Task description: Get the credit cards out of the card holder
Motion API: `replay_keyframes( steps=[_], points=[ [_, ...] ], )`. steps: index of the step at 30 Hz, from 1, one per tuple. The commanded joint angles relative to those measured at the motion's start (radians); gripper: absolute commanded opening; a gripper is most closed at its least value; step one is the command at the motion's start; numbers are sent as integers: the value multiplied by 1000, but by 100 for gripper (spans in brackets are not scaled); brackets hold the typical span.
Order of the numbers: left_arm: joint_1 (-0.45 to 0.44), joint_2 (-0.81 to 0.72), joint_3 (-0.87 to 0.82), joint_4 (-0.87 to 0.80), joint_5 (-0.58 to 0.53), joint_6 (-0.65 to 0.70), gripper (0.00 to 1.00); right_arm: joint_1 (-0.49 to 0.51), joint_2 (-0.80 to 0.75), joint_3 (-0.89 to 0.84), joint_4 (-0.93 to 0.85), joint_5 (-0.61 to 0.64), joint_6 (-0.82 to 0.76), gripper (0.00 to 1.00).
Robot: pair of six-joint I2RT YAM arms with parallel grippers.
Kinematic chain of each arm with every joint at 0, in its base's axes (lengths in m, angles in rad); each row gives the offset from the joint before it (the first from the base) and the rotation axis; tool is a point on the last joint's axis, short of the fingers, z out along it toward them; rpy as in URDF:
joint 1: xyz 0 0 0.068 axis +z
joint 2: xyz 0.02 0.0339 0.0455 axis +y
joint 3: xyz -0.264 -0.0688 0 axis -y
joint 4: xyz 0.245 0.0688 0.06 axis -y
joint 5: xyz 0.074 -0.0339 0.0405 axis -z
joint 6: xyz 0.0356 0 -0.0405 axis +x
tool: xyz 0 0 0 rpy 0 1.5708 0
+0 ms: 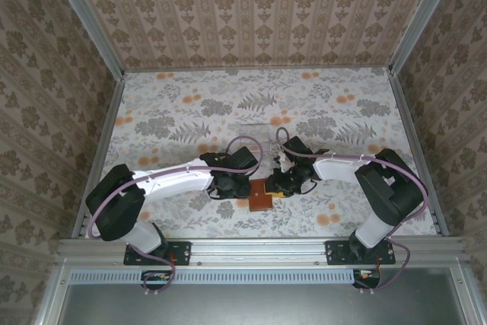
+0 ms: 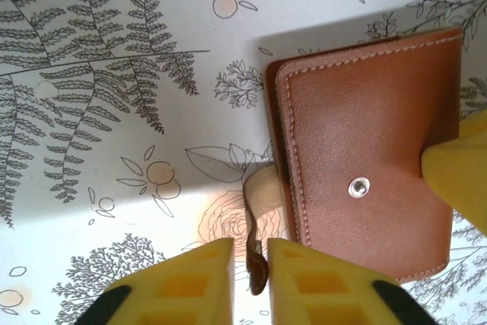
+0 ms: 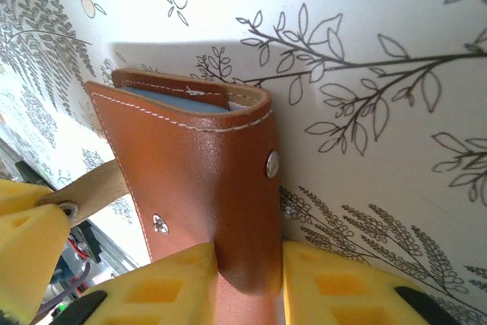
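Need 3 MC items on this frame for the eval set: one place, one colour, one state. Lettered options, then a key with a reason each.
1. Where does the flat reddish-brown leather card holder lie in the top view?
A. far edge
B. near edge, centre
C. far left corner

2. What colour are the gripper finger pads?
A. black
B. blue
C. yellow

3. What is the left gripper doing?
A. hanging wide open
B. slightly open around the holder's thin brown strap
C. shut on a loose card

Key:
1. B: the top view shows it centred at the near edge.
2. C: both wrist views show yellow pads.
3. B: the strap sits loose between its fingers.
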Motion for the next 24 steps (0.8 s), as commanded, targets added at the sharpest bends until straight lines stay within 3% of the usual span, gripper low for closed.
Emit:
replay_keyframes(
  steps=[1,11,13,24],
  points=[
    [14,-30,-20,14,10,18,24,2,-16,22,-65,48,-16,30],
    [45,-26,-79,80,40,29,15,15,-29,48,-109,88,-21,38],
    [55,-34,-104,110,50,29,9,27,-35,65,-145,127,-27,43],
    [123,-127,-307,372,171,1,4,167,-30,259,-433,445,-57,82]
  ],
)
